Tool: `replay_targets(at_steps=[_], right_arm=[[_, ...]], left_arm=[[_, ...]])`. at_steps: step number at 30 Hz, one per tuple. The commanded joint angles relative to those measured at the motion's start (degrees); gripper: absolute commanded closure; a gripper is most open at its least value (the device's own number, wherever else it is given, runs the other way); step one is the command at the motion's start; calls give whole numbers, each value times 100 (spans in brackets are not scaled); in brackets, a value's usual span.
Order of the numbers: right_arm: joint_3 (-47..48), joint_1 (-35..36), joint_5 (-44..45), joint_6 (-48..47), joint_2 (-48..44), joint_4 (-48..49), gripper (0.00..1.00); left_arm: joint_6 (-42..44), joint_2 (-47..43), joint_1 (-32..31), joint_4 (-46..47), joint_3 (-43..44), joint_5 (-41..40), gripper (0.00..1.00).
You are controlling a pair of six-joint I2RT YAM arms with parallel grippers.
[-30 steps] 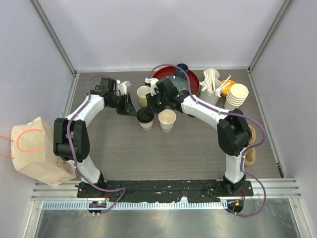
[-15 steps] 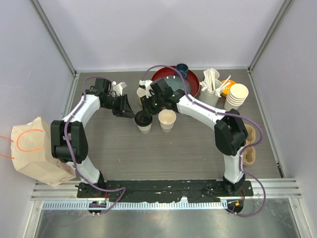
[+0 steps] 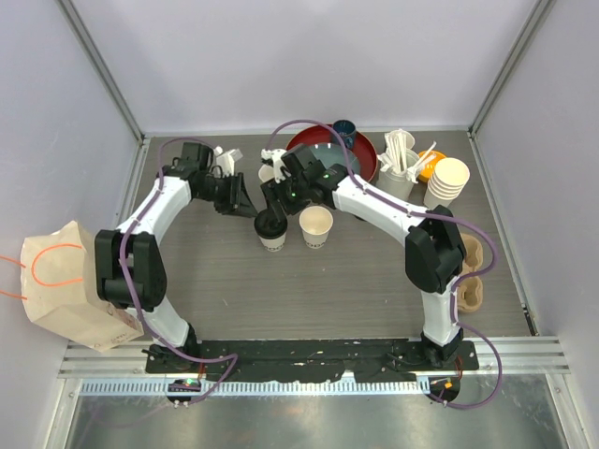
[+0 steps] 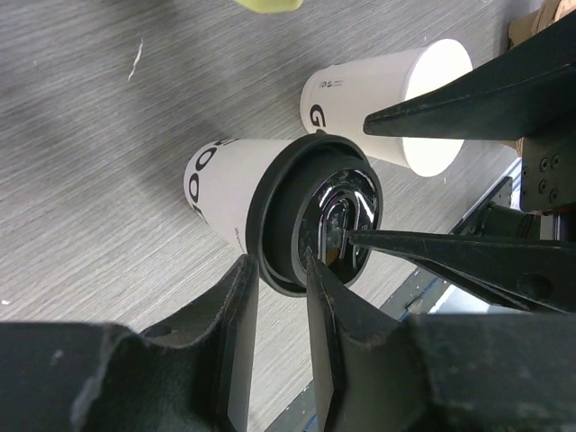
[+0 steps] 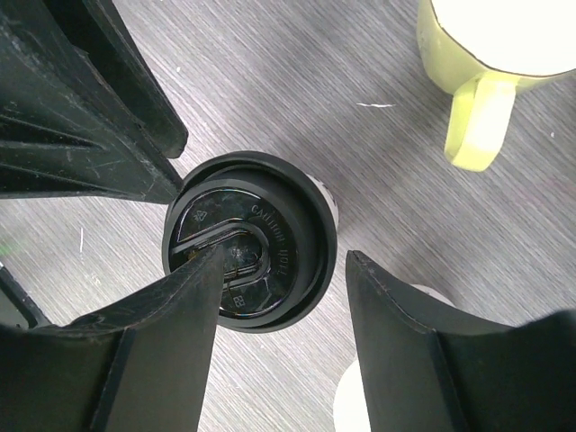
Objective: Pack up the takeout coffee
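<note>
One cream paper cup with a black lid (image 3: 271, 229) stands mid-table; its lid also shows in the left wrist view (image 4: 315, 216) and the right wrist view (image 5: 261, 238). A second cream cup (image 3: 316, 225), with no lid, stands just right of it (image 4: 396, 99). My left gripper (image 3: 251, 208) is partly open at the lid's raised rim (image 4: 279, 265). My right gripper (image 3: 273, 198) is open above the lid (image 5: 283, 255). One of its fingers is over the lid's middle and the other is beside the lid.
The pale yellow mug (image 5: 504, 45) stands just behind the cups. A red bowl (image 3: 360, 166), a dark blue cup (image 3: 344, 127), a stirrer holder (image 3: 401, 161) and stacked cups (image 3: 447, 178) are at the back right. A cardboard carrier (image 3: 473, 271) is at the right edge and a paper bag (image 3: 65, 281) at the left.
My right gripper has moved slightly left, and now covers most of the yellow mug from above. The lidded cup and my left gripper shifted slightly left.
</note>
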Motion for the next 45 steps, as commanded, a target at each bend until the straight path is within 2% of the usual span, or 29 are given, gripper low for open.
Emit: replay_targets(at_steps=[1, 3, 7, 12, 16, 21, 29, 36, 45], right_arm=[[306, 90, 278, -70, -244, -20, 38], [253, 108, 357, -62, -306, -20, 39], [-115, 116, 375, 245, -420, 7, 48], [-406, 178, 348, 387, -464, 156, 50], [-520, 187, 322, 439, -456, 253, 59], [-538, 187, 366, 422, -368, 244, 71], [-714, 187, 462, 404, -420, 306, 79], [-837, 301, 708, 334, -543, 455, 86], [-1021, 354, 744, 299, -526, 561, 90]], left_arm=[[40, 45, -53, 199, 328, -124, 69], [58, 63, -62, 286, 311, -246, 69], [119, 142, -79, 305, 337, -309, 70], [120, 256, -141, 305, 346, -291, 73], [128, 265, -246, 366, 180, -300, 74], [119, 458, -247, 261, 74, -291, 80], [278, 467, -255, 225, -225, -352, 84], [445, 520, -247, 384, -410, -923, 87], [497, 484, -255, 357, -497, -1038, 88]])
